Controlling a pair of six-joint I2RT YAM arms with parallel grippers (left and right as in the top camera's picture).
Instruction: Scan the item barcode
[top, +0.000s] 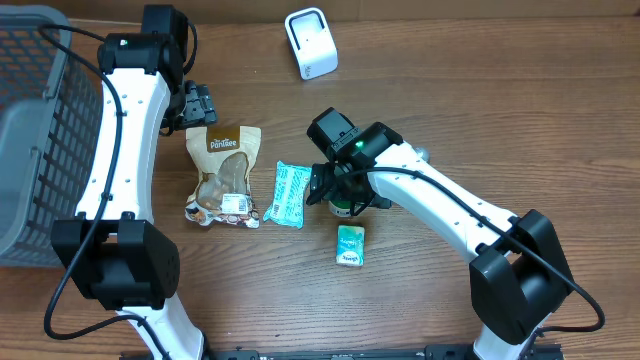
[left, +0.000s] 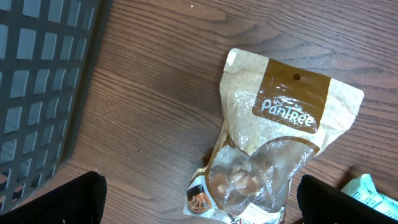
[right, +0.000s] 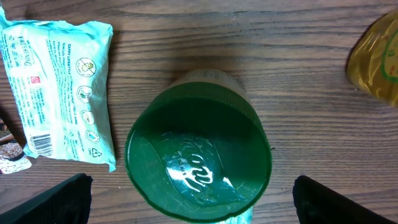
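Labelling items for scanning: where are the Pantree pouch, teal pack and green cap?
Pantree pouch (left: 267, 158): left wrist view, clear window.
teal pack (right: 59, 90): right wrist view, printed face.
green cap (right: 199, 152): right wrist view, centre of top.

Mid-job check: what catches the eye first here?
A round green plastic lid fills the right wrist view, directly under the open right end effector. Overhead, a brown Pantree snack pouch lies flat by the open left end effector, with a grey plastic basket at far left.
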